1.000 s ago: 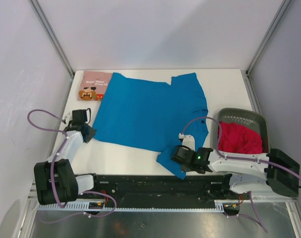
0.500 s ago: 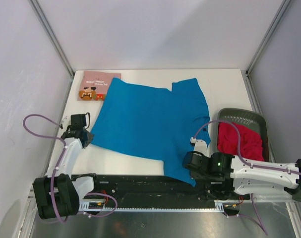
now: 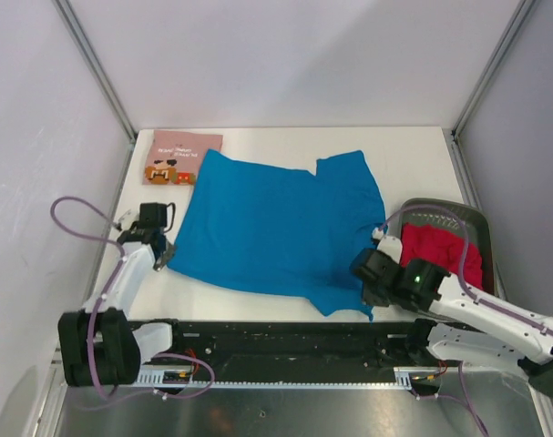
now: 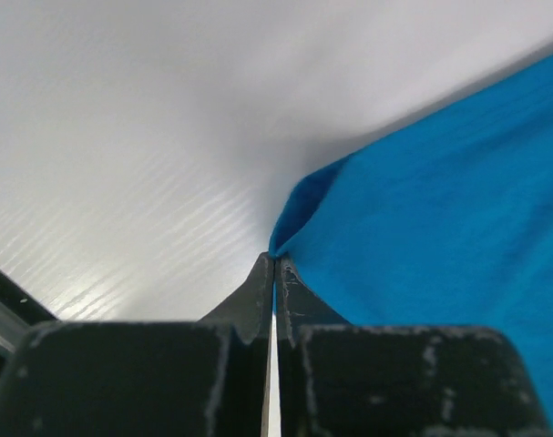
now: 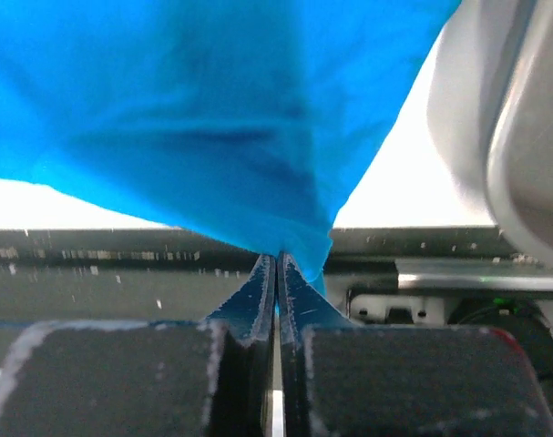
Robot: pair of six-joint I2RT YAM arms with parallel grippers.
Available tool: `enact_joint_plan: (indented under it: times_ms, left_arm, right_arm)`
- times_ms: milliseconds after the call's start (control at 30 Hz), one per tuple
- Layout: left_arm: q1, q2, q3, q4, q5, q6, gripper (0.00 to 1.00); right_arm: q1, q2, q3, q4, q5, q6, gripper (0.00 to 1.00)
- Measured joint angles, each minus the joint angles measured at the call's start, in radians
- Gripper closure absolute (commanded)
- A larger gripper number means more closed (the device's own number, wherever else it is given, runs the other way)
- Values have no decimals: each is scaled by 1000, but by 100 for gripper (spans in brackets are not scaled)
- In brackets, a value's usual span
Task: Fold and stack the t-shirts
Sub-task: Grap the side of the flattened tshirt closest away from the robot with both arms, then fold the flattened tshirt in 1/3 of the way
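Nearest us, along the bottom of the top view, runs the black rail (image 3: 285, 332) that carries both arm bases. Just above it, at lower right, the right fingers (image 5: 276, 273) are pressed together, pinching the near right corner of the blue t-shirt (image 3: 267, 228) between their tips. In the right wrist view the cloth spreads up from those tips over most of the upper frame, and the white bench (image 3: 413, 155) shows below its hem on either side.

At left of centre in the top view we find the left fingers (image 4: 272, 273), also pressed together. They pinch the near left corner of the same shirt, and the left wrist view shows a small fold of blue cloth gathered right at their tips.

Between the two pairs of fingers the blue t-shirt lies spread across the middle of the bench. It is mostly flat, with one sleeve reaching toward the upper right.

At the right edge sits the dark grey basket (image 3: 440, 208), with the red t-shirt (image 3: 440, 246) crumpled inside it. The right arm crosses in front and hides part of both.

Farthest off, in the upper left corner of the bench, the pink book lies flat with its print facing up. The far left corner of the blue shirt overlaps its lower right edge
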Motion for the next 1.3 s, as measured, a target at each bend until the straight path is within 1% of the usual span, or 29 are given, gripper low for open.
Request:
enact_joint_plan:
  times_ms: [133,233,333,433,533,700,933,1100,1300]
  left_arm:
    - [-89,129,106,0,-18,-17,100]
    - [-138,232,197,7,-27,-29,100]
    - [-154,300,254,9,-32,-42,100]
    - [-156,369,310,9,-34,-47,100]
    - [-156,426,359,8,-34,-50,100]
    - [-156,496,418,9,-34,-51,100]
    - [-156,562,497,8,-36,-50,100]
    - [-156,588,547,7,-50,-50,100]
    - [-156,626,584,8,-61,-48,100]
  right_arm:
    - [-204,72,23,70,-29,-135,100]
    - [-265,175,88,108,-28,-207,100]
    - [-313,272,137,175,-33,-266,100]
    - [-371,349,148,238,-35,-307,100]
    - [-432,391,148,274,-39,-337,100]
    - [-526,406,151,331,-46,-381,100]
    - [-586,459,188,392,-54,-425,100]
    - [-607,507,202,425,-63,-443,100]
    - [-620,518,202,430,-64,-445,100]
